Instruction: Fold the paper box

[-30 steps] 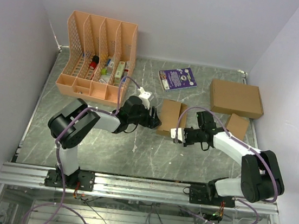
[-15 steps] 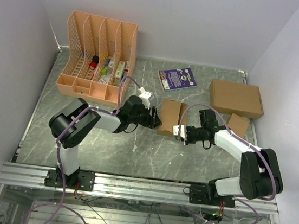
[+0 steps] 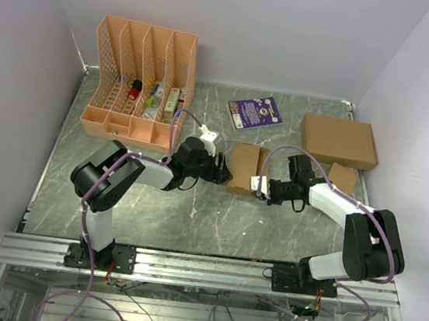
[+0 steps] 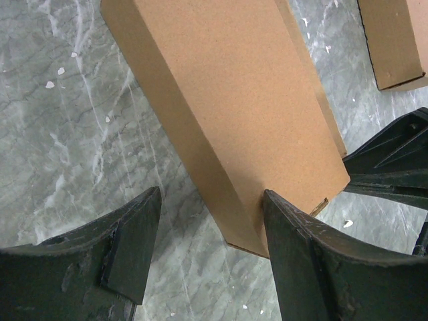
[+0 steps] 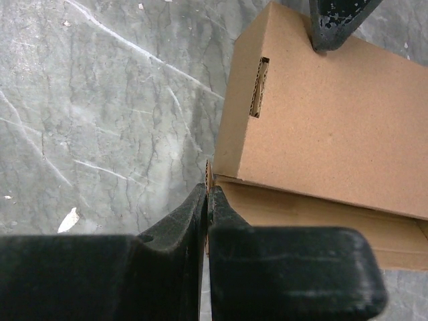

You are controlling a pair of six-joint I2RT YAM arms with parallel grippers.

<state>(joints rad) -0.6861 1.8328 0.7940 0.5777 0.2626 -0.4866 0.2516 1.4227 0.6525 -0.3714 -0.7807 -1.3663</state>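
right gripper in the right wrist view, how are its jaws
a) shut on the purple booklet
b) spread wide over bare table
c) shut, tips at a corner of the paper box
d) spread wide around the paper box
c: the right gripper has its two fingers pressed together, and their tips sit at the near corner of the paper box.

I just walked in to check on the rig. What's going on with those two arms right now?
Both arms are at the paper box in the middle of the table. The left gripper is open around a corner at one end of the box and has not closed on it. The right gripper is shut, with its tips at another corner, where a flap sticks out from under the box. The box looks mostly formed, with that flap not yet tucked in.
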